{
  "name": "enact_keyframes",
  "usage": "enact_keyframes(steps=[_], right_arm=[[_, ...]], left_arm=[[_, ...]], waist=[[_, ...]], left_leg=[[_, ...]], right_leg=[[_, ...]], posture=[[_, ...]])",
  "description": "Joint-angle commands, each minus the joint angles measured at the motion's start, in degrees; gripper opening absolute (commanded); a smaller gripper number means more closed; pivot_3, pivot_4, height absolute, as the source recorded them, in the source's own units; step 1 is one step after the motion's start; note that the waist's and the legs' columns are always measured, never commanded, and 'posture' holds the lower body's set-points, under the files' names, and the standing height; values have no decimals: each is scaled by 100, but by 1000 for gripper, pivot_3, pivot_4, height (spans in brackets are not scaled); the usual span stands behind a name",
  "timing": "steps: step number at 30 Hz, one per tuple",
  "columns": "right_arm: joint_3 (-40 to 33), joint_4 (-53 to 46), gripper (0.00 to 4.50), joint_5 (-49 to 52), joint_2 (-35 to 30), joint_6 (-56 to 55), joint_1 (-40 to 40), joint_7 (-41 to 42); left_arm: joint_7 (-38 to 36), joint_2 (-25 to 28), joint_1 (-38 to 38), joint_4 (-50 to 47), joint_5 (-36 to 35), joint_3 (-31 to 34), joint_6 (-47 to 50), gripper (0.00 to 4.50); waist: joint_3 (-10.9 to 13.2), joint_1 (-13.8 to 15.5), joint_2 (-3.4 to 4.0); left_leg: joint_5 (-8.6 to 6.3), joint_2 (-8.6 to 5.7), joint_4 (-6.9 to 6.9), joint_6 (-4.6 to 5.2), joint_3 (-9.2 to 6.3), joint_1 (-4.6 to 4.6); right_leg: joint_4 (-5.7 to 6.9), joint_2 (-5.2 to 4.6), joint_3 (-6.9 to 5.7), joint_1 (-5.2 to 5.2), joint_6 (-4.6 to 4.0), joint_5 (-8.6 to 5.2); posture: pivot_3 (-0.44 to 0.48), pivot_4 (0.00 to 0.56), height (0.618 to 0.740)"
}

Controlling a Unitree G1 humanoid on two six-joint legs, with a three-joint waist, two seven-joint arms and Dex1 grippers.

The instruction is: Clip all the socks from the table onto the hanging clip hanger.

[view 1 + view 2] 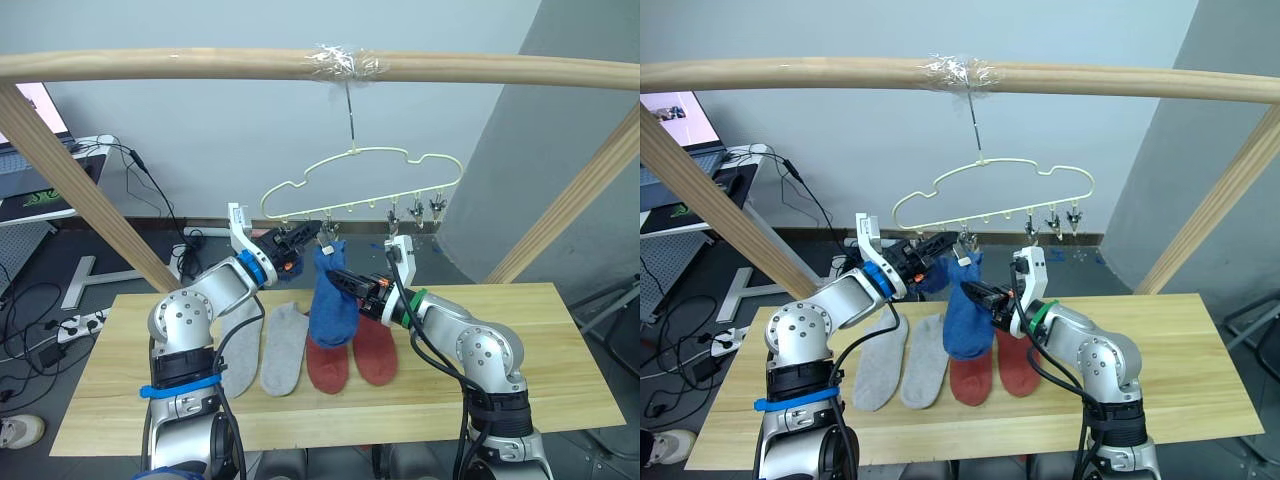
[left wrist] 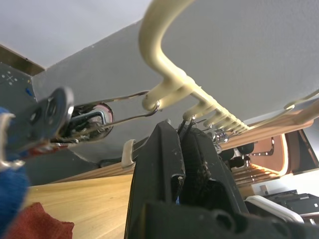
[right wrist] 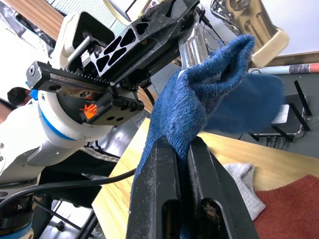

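Observation:
The pale yellow-green clip hanger (image 1: 362, 178) hangs by its hook from the taped pole. My left gripper (image 1: 312, 232) is shut on one of its metal clips (image 1: 326, 238), near the left end of the row. Just below, my right gripper (image 1: 335, 275) is shut on a blue sock (image 1: 332, 308). The sock's upper edge (image 3: 214, 94) is lifted against that clip and the rest hangs down. On the table (image 1: 540, 350) lie two light grey socks (image 1: 262, 352) and two rust red socks (image 1: 352, 362), side by side under my arms.
A round wooden pole (image 1: 200, 65) spans the top, with slanted wooden supports at left (image 1: 80, 180) and right (image 1: 570, 210). Several free clips (image 1: 415, 212) hang toward the hanger's right end. A desk with a laptop (image 1: 20, 170) and floor cables lie beyond the table's left side.

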Motion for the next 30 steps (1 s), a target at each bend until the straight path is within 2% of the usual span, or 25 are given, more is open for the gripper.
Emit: enact_keyframes(steps=[1, 4, 13, 17, 20, 30], right_arm=[[6, -121, 0, 116, 0, -105, -50, 9], [15, -103, 0, 114, 8, -113, -50, -9], [167, 98, 0, -2, 74, -198, -31, -116], [311, 209, 0, -55, 87, -245, -13, -109], [332, 257, 742, 27, 116, -172, -34, -64], [619, 412, 4086, -399, -484, -138, 248, 5]], left_arm=[[-35, 42, 32, -223, -99, -36, -67, 802], [-63, 39, 38, -253, -192, -8, -36, 1863], [-150, 284, 171, -389, -282, -6, 113, 4348], [-251, 611, 293, -500, -543, 64, 332, 4458], [-315, 851, 376, -530, -620, 79, 393, 4500], [-907, 1588, 820, -845, -386, -227, 332, 4500]], waist=[[1, 0, 1], [1, 1, 0], [1, -5, 1], [2, 0, 2], [5, 1, 5], [12, 22, 10]], left_leg=[[0, 0, 0, 0, 1, 0], [0, 0, 1, 0, 1, -2], [0, 0, -2, 0, 3, -6], [0, 0, -6, 0, 2, -10], [0, 0, -6, 0, 2, -13], [0, 0, -9, 0, 4, -14]], right_leg=[[0, 0, 0, 0, 0, 0], [0, 0, 1, -1, 0, 0], [1, 0, 3, -10, 0, 0], [1, 0, 3, -16, 0, 0], [1, 0, 4, -19, 0, 0], [-1, 0, 5, -21, 0, 0]], posture=[[142, 156, 740], [142, 155, 740], [145, 153, 740], [154, 155, 740], [161, 157, 740], [169, 157, 740]])
